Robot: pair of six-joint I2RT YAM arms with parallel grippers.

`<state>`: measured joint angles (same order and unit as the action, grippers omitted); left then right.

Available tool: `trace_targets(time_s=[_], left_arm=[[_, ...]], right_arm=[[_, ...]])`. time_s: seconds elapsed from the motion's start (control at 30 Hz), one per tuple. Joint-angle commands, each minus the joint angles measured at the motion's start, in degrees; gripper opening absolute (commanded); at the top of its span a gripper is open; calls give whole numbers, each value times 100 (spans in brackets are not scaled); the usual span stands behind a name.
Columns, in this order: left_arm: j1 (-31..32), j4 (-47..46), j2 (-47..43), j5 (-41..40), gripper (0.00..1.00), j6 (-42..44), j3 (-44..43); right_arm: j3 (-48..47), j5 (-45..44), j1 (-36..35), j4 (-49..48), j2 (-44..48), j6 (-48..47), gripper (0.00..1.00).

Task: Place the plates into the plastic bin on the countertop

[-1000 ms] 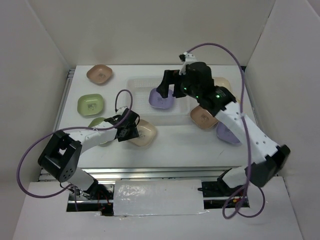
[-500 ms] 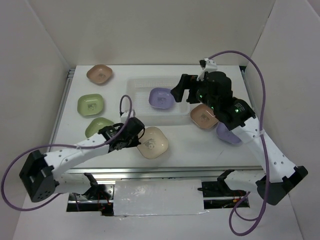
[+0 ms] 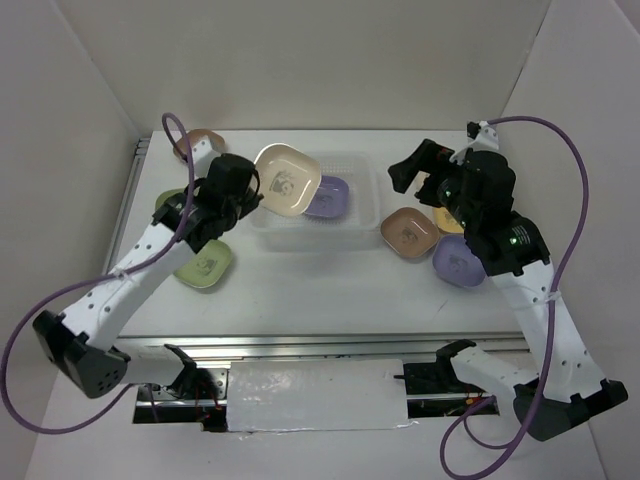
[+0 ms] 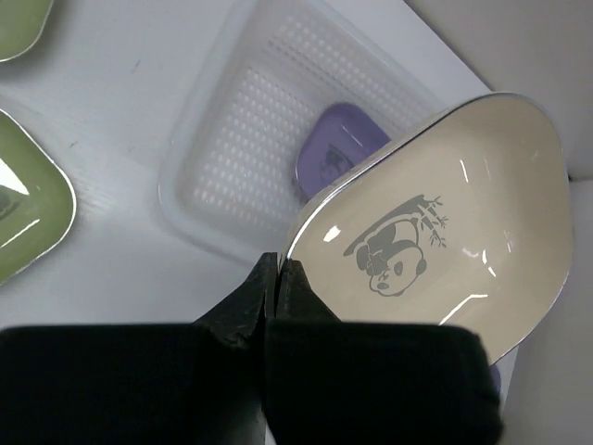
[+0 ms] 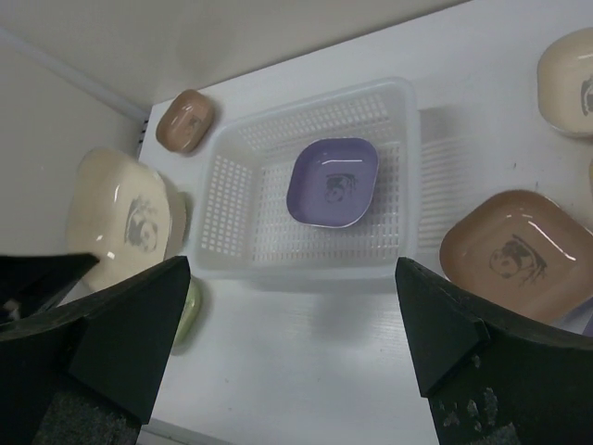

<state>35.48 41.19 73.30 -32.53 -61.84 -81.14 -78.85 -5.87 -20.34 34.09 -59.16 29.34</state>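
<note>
Nine plates show: two green, two brownish-pink, two purple, one yellow, two cream, though the one behind the right arm is mostly hidden and only seemingly cream. Left of the plastic bin (image 3: 368,190) lie both green plates (image 3: 205,265) and one pink plate (image 5: 183,120). The left arm stretches diagonally to the bin's left end. The left gripper (image 4: 278,278) is clamped on the tilted cream plate (image 3: 288,180) by its rim. A purple plate (image 3: 330,198) lies inside the bin. Right of the bin, the right gripper (image 3: 412,172) hovers with its fingers spread wide, holding nothing.

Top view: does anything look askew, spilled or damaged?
Nothing faulty. The cream plate is tilted, pinched by its rim in the left gripper over the left end of the plastic bin, mid-carry. The purple plate lies flat inside.
</note>
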Motion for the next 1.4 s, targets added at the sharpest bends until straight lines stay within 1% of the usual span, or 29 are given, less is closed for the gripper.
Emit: trace_targets(time_s=[0.0,0.03,0.07,0.13,0.17,0.23,0.27,0.3,0.37,0.47,0.5,0.63,0.7,0.73,0.77,0.83,0.87,0.9,0.97,1.0,1.03,1.1,1.13,1.2,1.23,1.27,1.3,1.33,1.37], left_arm=[[-428,-557,640,158,0,-784,-112],[-498,-916,781,273,0,-907,-112],[-620,-1085,939,465,0,-1100,-138],[-700,-1174,1545,555,0,-1381,-436],[-710,-1192,1773,590,0,-1392,-594],[-710,-1175,2503,529,0,-1488,-1042],[-718,-1096,2723,555,0,-1532,-1218],[-727,-974,3160,677,0,-1585,-1559],[-727,-754,3663,687,0,-1743,-1799],[-762,-717,3981,801,0,-1954,-1940],[-780,-909,4112,940,0,-1972,-1897],[-824,-1043,4429,1249,1,-2007,-2080],[-798,-1122,4509,1337,15,-1893,-2220],[-745,-1044,4527,1346,24,-1910,-2256],[-719,-1034,4501,1337,48,-1893,-2274],[-657,-1016,4430,1329,71,-1902,-2205],[-648,-1034,4326,1346,96,-1893,-2152],[-639,-1069,4264,1372,99,-1875,-2021],[-631,-1096,4001,1408,99,-1753,-1923],[-631,-1052,3904,1382,99,-1517,-1923],[-587,-834,3772,1312,99,-1384,-1958],[-429,-535,3272,689,99,-999,-2081],[-411,-263,2870,330,99,-918,-2020],[-541,89,2507,152,99,-751,-1871],[-656,378,2314,64,99,-828,-1757],[-796,799,1886,2,99,-899,-1347],[-1198,933,1672,54,99,-987,-1056],[-1437,1013,1183,106,99,-1022,-731],[-1718,901,882,194,99,-1014,38]], right_arm=[[220,182,161,11,290,256,100],[282,243,240,2,334,256,100],[317,331,276,10,404,300,100],[475,446,372,-42,501,326,100],[554,559,390,-60,554,335,100],[642,708,425,-86,598,335,100],[678,762,460,-86,616,335,100],[730,832,478,-69,642,327,100],[809,877,496,-34,694,291,100],[950,938,566,-34,791,265,100],[985,991,592,-34,818,256,100],[1170,1219,689,-60,993,151,100],[1249,1272,707,-43,1011,98,100],[1284,1264,724,-42,1020,89,100],[1310,1264,724,-42,1020,89,100],[1337,1316,785,-51,1020,80,100],[1328,1342,794,-60,1020,80,100],[1328,1378,803,-77,1011,80,100],[1276,1395,847,-60,1002,71,100],[1267,1404,847,-60,1002,45,100],[1258,1422,882,-60,1011,28,100],[1267,1518,917,-104,1011,19,100],[1310,1606,935,-174,1029,19,100],[1363,1685,944,-227,1055,45,100],[1416,1738,935,-253,1038,54,100],[1460,1782,926,-306,1038,54,100],[1486,1887,918,-341,1038,80,100],[1565,1922,909,-385,1046,89,100],[1600,1949,891,-446,1029,124,100]])
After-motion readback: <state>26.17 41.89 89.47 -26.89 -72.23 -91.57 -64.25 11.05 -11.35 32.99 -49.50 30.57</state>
